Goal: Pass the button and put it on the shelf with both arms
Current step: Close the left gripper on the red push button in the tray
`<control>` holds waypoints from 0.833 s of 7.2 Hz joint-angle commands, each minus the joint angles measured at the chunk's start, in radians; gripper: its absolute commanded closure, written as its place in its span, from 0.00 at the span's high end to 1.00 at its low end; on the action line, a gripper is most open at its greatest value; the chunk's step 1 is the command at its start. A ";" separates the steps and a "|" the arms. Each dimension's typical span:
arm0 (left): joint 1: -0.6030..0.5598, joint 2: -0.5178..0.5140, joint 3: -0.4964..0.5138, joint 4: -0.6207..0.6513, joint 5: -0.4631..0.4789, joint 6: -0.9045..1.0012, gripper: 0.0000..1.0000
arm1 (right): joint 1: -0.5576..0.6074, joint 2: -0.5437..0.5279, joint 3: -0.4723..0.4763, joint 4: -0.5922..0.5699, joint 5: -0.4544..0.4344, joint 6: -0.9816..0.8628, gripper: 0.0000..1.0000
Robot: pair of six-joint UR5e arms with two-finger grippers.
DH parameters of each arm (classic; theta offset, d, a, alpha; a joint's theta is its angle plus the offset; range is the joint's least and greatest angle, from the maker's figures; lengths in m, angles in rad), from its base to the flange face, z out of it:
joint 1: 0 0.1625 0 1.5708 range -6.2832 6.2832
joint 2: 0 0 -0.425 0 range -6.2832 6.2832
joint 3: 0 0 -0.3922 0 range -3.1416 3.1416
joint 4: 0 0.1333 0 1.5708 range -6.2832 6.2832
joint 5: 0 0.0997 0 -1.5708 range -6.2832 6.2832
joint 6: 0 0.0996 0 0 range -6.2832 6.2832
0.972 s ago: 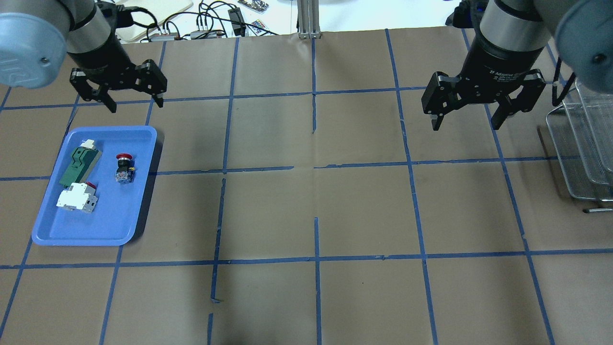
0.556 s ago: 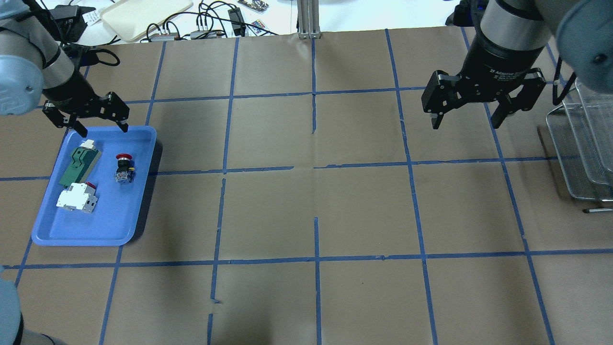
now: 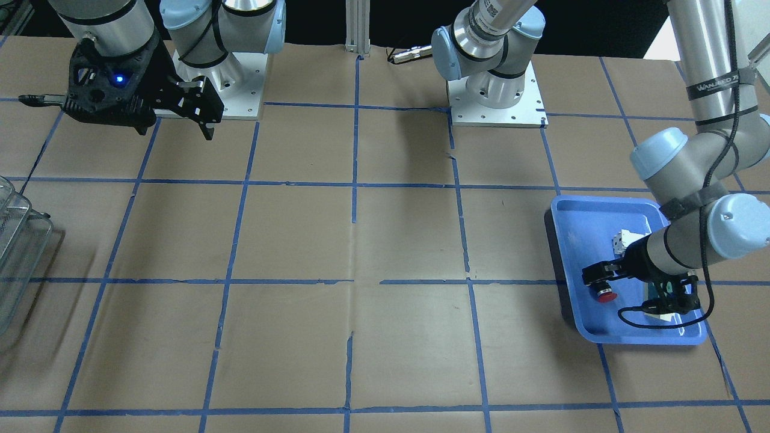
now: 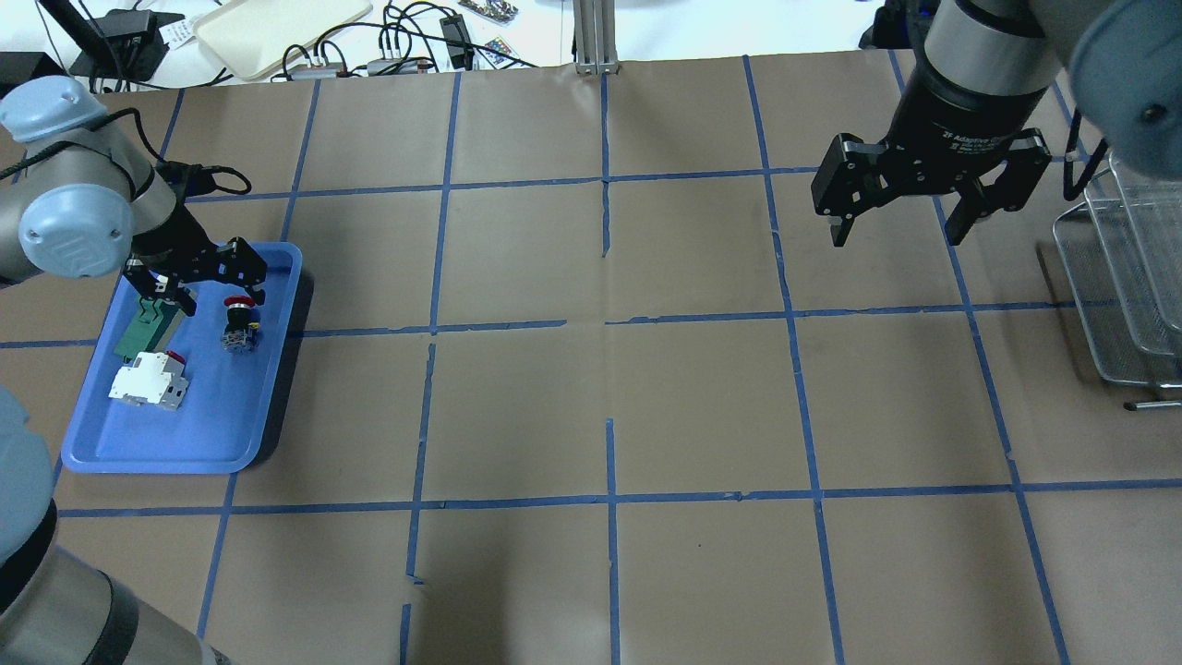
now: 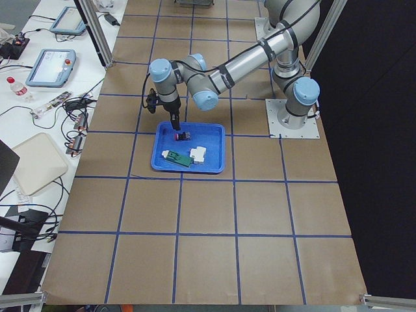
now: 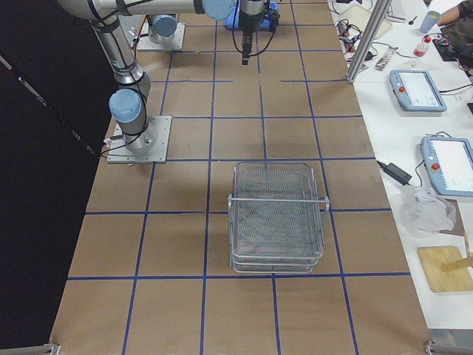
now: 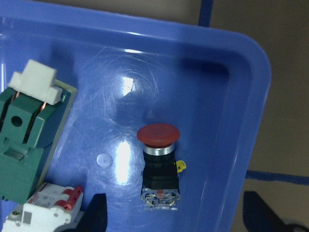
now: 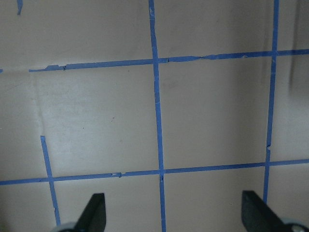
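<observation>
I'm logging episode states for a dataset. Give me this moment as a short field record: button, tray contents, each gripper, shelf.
button: lying on its side in the blue tray, not grasped
left gripper: open, low over the button, one finger on each side of it
right gripper: open, holding nothing, above the table toward the shelf side
shelf: at the table's end on the robot's right, far from the button
also in tray: green part, white block

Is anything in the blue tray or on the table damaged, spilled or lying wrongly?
Nothing looks spilled or broken. The button lies on its side in the blue tray, and the blue tape lines are torn in places.
</observation>
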State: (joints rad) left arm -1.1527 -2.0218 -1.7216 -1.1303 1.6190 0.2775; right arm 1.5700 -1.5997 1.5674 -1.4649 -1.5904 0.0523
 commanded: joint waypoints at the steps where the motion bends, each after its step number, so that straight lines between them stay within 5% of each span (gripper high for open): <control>1: 0.001 -0.031 -0.027 0.046 0.002 0.011 0.92 | -0.001 0.001 0.000 -0.002 0.001 0.000 1.00; 2: 0.002 -0.031 -0.026 0.046 0.005 0.018 0.70 | 0.001 0.001 0.000 -0.002 0.003 0.001 1.00; 5: 0.025 -0.029 -0.036 0.046 0.006 0.057 0.66 | -0.001 0.001 0.000 -0.002 -0.002 0.001 1.00; 6: 0.027 -0.029 -0.048 0.047 0.004 0.058 0.42 | -0.005 0.001 0.000 -0.002 0.013 0.003 1.00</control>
State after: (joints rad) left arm -1.1316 -2.0515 -1.7578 -1.0843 1.6242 0.3303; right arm 1.5683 -1.5984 1.5677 -1.4663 -1.5878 0.0541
